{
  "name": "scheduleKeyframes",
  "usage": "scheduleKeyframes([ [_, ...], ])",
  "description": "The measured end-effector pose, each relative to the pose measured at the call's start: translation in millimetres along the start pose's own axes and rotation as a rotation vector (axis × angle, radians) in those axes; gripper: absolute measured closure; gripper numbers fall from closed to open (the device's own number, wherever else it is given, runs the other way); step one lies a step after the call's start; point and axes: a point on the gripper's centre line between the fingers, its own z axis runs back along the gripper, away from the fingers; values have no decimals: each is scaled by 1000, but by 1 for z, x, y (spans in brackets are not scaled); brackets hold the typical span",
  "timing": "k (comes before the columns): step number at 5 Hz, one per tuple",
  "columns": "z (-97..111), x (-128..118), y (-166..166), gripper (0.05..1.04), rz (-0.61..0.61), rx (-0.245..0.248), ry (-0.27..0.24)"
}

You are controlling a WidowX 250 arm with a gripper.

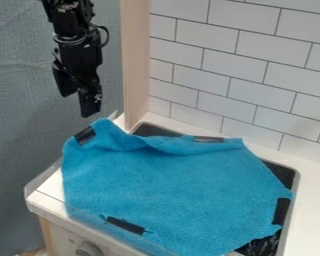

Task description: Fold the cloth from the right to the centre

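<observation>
Your blue cloth (pixel 169 185) runs kinda long upper left to lower right, pointy end aimed upper left; your gripper (pixel 77 104) hangs upper left, jaws spread.

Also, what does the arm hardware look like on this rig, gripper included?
Arm: all black, segmented, with blocky housings and a few small pale marks near the top of the view. A thin black cable loops out beside it. Gripper: black too, two chunky, angular fingers, with small pale specks on one.
</observation>
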Motion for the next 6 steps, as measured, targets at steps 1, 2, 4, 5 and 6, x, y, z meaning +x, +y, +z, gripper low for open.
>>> scheduleKeyframes([
  [1,-8,-3,-6,85,7,-24,17],
  [2,-5,-1,-30,85,48,-86,28],
  [4,28,34,-94,85,105,-145,-35],
  [5,33,55,-141,85,89,-188,-35],
  [6,24,71,-181,85,116,-220,-48],
])
